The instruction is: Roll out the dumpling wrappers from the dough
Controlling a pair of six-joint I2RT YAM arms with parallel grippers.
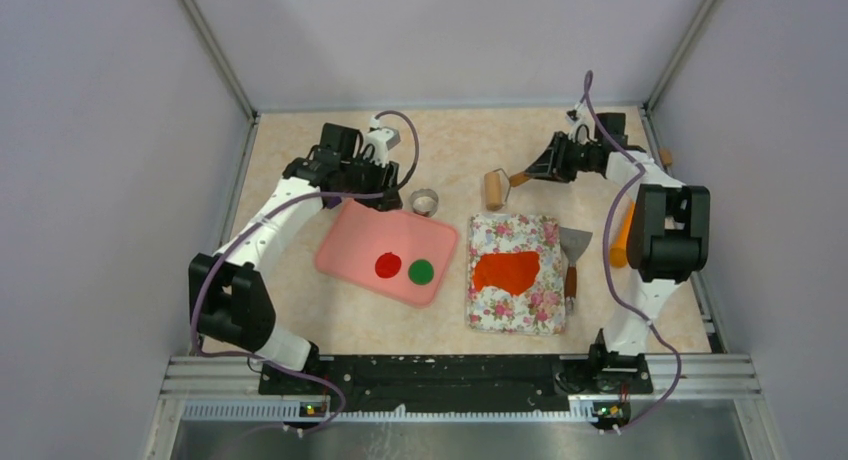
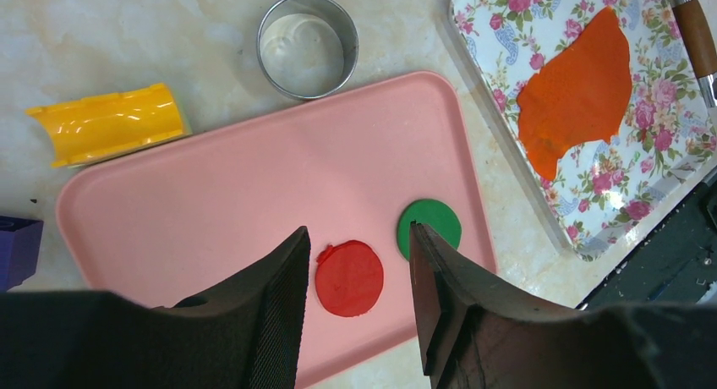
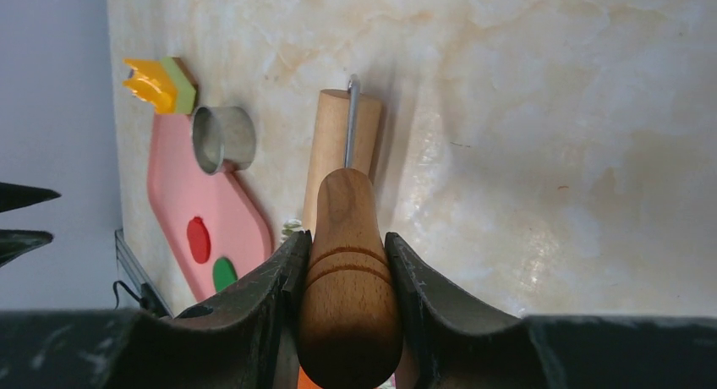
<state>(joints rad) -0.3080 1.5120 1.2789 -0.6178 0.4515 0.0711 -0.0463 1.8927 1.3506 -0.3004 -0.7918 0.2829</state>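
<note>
The dough (image 1: 507,270) is a flat orange-red sheet on the floral tray (image 1: 545,310); it also shows in the left wrist view (image 2: 575,89). A red wrapper disc (image 1: 388,265) and a green one (image 1: 421,271) lie on the pink tray (image 1: 350,245). My left gripper (image 2: 357,237) is open and empty above that tray, with the red disc (image 2: 348,277) seen between its fingers and the green disc (image 2: 440,220) by the right one. My right gripper (image 3: 347,245) is shut on the wooden handle (image 3: 347,296) of a small roller (image 1: 493,188), behind the floral tray.
A metal ring cutter (image 1: 425,201) stands just behind the pink tray. A scraper (image 1: 573,245) lies at the floral tray's right edge. An orange carrot-shaped stick (image 1: 622,235) lies by the right arm. A yellow mould (image 2: 110,123) sits behind the pink tray, and a purple block (image 2: 17,249) off its left back corner.
</note>
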